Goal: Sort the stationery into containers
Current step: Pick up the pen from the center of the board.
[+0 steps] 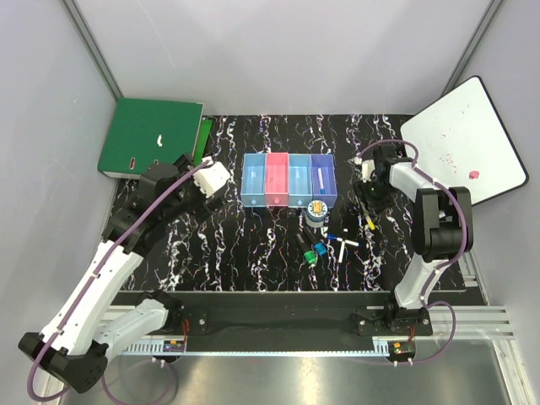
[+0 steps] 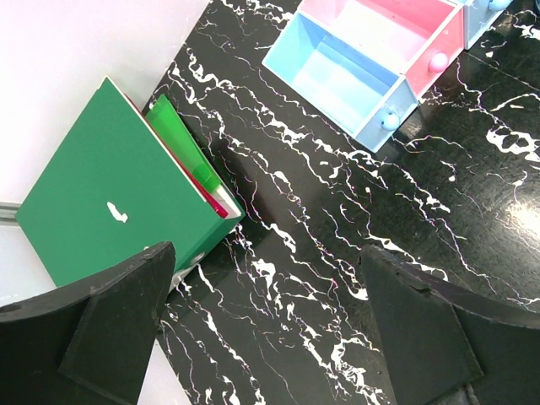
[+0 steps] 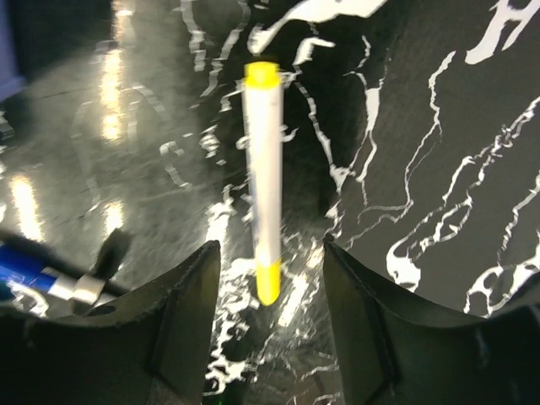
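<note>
The containers are four joined bins: light blue [image 1: 255,180], pink [image 1: 276,180], light blue [image 1: 299,180] and purple-blue [image 1: 323,180], which holds a thin white pen [image 1: 321,178]. The blue-rimmed tape roll [image 1: 316,211] sits in front of them. Short black markers [image 1: 310,250] and crossed white pens [image 1: 342,240] lie nearer. My right gripper [image 1: 369,205] is open, low over a white pen with yellow ends [image 3: 263,177], which lies on the table between the fingers [image 3: 190,295]. My left gripper [image 1: 211,187] is open and empty [image 2: 266,253] over bare table left of the bins [image 2: 337,76].
A green ring binder [image 1: 150,137] lies at the back left and shows in the left wrist view [image 2: 110,194]. A white board with a black rim [image 1: 468,152] leans at the back right. A blue pen [image 3: 34,272] lies left of my right gripper.
</note>
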